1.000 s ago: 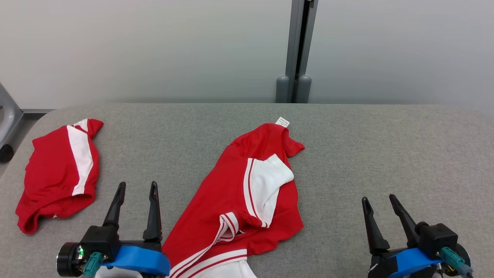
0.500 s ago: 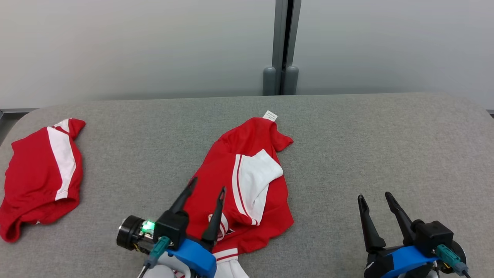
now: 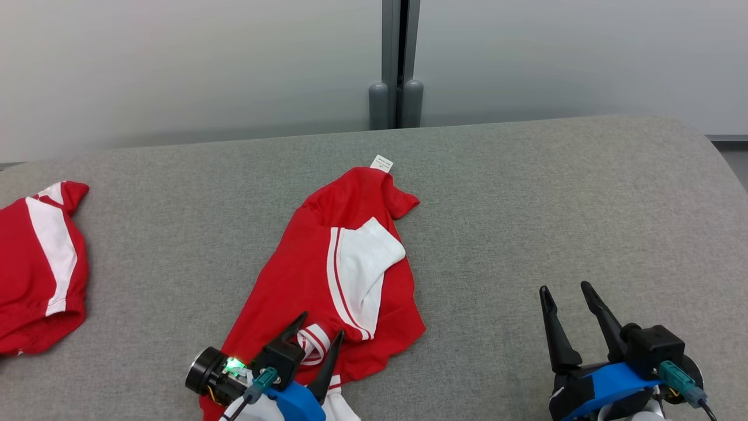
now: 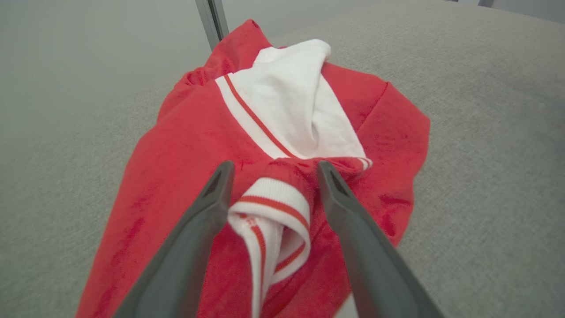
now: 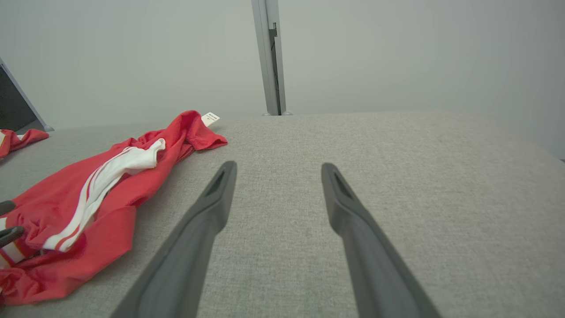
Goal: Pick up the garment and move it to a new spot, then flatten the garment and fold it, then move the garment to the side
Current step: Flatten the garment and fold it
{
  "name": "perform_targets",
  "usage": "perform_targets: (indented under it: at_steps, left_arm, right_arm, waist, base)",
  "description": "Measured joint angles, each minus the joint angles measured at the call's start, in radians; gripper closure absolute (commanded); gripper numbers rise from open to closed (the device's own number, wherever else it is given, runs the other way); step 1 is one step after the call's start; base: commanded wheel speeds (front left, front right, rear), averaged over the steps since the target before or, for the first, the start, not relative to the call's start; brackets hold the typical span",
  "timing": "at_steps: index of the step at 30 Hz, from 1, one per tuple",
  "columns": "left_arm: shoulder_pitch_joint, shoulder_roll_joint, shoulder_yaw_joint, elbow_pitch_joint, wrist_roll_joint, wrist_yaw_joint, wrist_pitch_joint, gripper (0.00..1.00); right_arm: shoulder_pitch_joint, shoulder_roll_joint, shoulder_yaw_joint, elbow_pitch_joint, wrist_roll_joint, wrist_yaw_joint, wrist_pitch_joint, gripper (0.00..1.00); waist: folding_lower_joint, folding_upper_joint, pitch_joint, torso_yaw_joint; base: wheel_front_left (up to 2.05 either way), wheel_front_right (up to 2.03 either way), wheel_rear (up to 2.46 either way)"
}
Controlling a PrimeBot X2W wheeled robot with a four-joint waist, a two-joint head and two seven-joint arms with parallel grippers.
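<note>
As the head camera sees it: grey padded table [image 3: 526,204], pale wall behind, grey post [image 3: 396,58] standing past the far edge.
garment [image 3: 292,275]: red shirt, crumpled, lying on the table a little left of centre; runs from the near edge diagonally toward the far side.
white sleeve [image 3: 365,263]: folded over the red body, edged with red stripes.
care tag [image 3: 381,163]: small, white, at the garment's far tip, resting on the table.
striped trim [image 4: 269,212]: white rib with red lines, bunched into a raised fold at the garment's near end.
left gripper [image 3: 322,324]: low over the garment's near end, fingers spread, one either side of the striped trim, not clamped on it. Wrist view: left finger looks to lie against the fold's edge; contact of the right finger cannot be told.
right gripper [image 3: 564,286]: fingers apart, holding nothing, over bare table well to the right of the garment.
second red garment [image 3: 35,263]: red with a white stripe, at the table's left side, well apart from the first, partly cut off by the frame.
</note>
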Motion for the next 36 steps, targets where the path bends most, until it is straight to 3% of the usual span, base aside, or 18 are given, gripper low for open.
perform_targets:
  at_steps: [11,12,13,14,25,30,36]
  left_arm:
    - [-0.098,-0.009,-0.084,0.222,0.035,0.000,0.000,0.00]
    - [-0.108,-0.012,-0.094,0.242,0.033,0.000,0.000,0.51]
    - [-0.117,-0.015,-0.098,0.249,0.027,0.000,0.000,0.71]
    - [-0.126,-0.017,-0.099,0.248,0.021,0.000,0.000,1.00]
    - [-0.167,-0.005,-0.067,-0.001,-0.075,0.000,0.000,1.00]
    - [-0.227,0.052,0.048,-0.112,-0.109,0.007,0.000,1.00]
    - [-0.304,0.120,0.185,-0.116,-0.153,0.011,0.000,1.00]
  right_arm:
    - [-0.010,0.000,0.010,0.007,0.000,0.000,0.000,0.00]
    - [-0.010,0.000,0.010,0.008,0.000,0.000,0.000,0.00]
    - [-0.011,0.000,0.010,0.008,0.000,0.000,0.000,0.00]
    - [-0.014,0.000,0.009,0.007,0.000,0.000,0.000,0.00]
    - [-0.013,0.001,-0.006,-0.002,0.011,0.000,0.000,0.00]
    - [-0.023,0.001,-0.006,-0.008,0.011,0.000,0.000,0.00]
    - [-0.060,0.000,-0.003,-0.009,0.009,0.000,0.000,0.00]
  waist:
    - [0.0000,0.0000,0.012,-0.027]
    - [0.0000,0.0000,0.013,-0.028]
    - [0.0000,0.0000,0.014,-0.030]
    - [0.0000,0.0000,0.014,-0.030]
    - [-0.0001,0.0000,0.027,-0.005]
    - [0.0000,0.0000,0.049,0.004]
    - [0.0000,0.0001,0.084,-0.013]
  base:
    - [0.00,0.00,0.00]
    - [0.00,0.00,0.00]
    - [0.00,0.00,0.00]
    - [0.00,0.00,0.00]
    - [0.00,0.00,0.00]
    - [0.00,0.00,0.00]
    - [0.00,0.00,0.00]
